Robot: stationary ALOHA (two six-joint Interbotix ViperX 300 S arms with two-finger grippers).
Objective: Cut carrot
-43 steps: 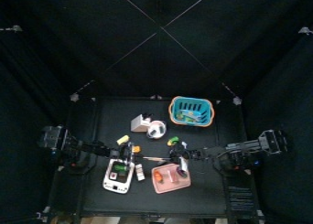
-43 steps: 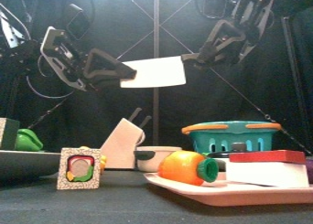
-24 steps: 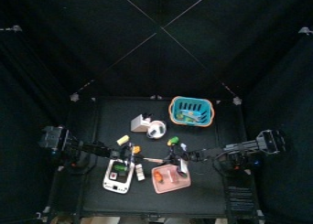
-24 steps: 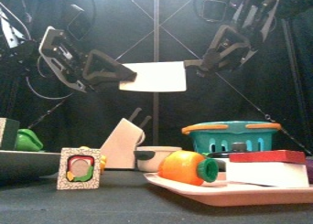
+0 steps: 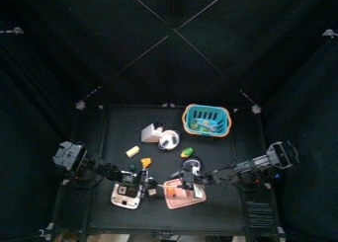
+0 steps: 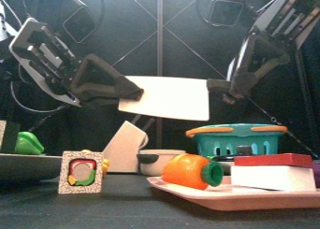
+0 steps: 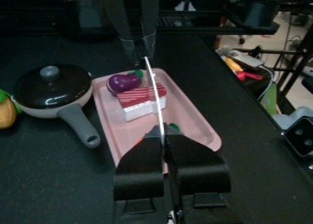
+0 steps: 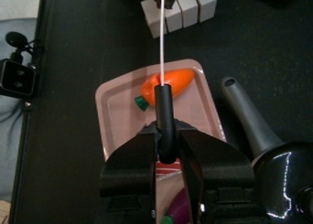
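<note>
We've got right gripper [image 8: 160, 153] clamped on black-handled white toy cleaver [image 6: 167, 95], left gripper [image 7: 163, 151] pinching blade tip. Line edge over stubby orange toy carrot [image 8: 169, 83] on pink tray [image 8: 116, 95], press straight down.

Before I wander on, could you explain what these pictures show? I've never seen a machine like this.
It is a robot with two black arms at a small black table, each arm ending in a two-fingered claw. One picture looks straight down from above, one looks level across the table from its front edge, and two come from cameras on the wrists. The left claw and the right claw together hold a knife with a broad white blade in the air, the right one on its black handle. Below it, a pink tray carries a small orange carrot and a red-and-white block. A teal basket stands behind.
</note>
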